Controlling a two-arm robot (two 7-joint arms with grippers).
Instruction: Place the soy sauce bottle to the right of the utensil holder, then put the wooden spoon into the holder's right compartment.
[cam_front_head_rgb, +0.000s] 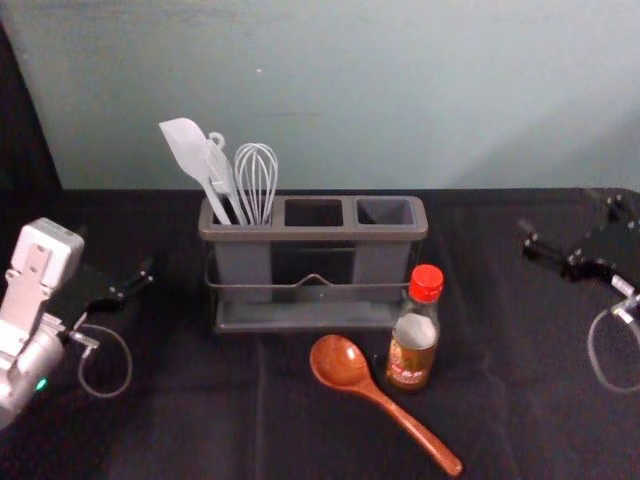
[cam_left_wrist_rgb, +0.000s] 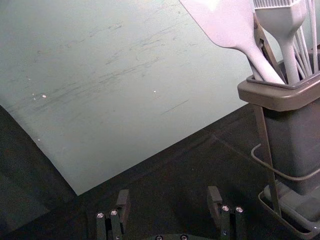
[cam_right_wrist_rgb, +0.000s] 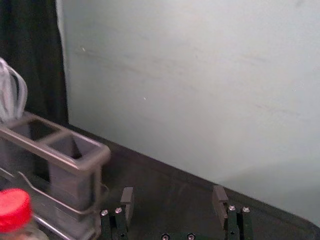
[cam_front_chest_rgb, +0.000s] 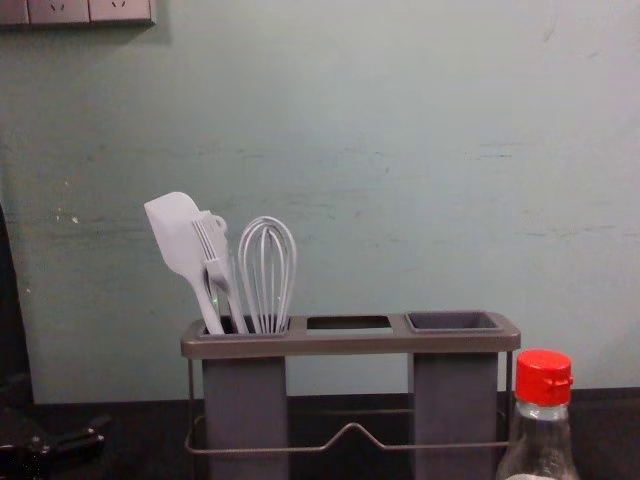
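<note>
Spoon (cam_front_head_rgb: 341, 362) on black cloth (cam_front_head_rgb: 190, 420) between unclenched left gripper (cam_front_head_rgb: 117, 250) and right gripper (cam_front_head_rgb: 562, 217), wall (cam_front_head_rgb: 400, 90) behind.

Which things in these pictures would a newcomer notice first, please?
Probably the bright red cap of the soy sauce bottle, standing in front of the right end of the utensil holder. Next, perhaps, the glossy wooden spoon lying on the dark cloth, and the pale spatula and whisk rising from the holder's left compartment.
</note>
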